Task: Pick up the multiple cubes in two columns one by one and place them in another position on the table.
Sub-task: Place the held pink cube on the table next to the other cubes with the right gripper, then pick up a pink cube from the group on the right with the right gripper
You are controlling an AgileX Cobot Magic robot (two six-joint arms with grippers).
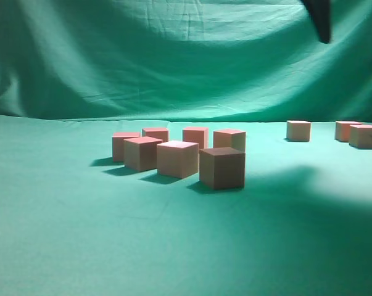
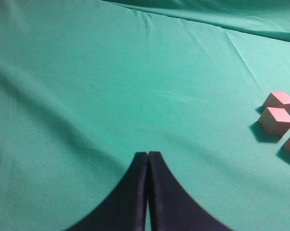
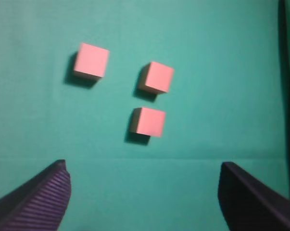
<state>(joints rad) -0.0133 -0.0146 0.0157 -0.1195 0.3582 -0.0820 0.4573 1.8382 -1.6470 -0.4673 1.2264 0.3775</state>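
Seven small matte reddish-pink cubes (image 1: 222,168) stand in two columns left of centre on the smooth green cloth table (image 1: 81,246); three more (image 1: 298,131) sit far right. The black left gripper (image 2: 148,156) is pressed together, empty. The black right gripper (image 3: 144,168), spread wide, hangs above those three.

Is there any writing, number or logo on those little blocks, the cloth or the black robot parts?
None can be read in any view.
The cubes show plain blank faces on every side in view.
The table cloth is plain green, with no print.
The left gripper and right gripper have dark, unmarked fingers; the right ones show only ribbing.
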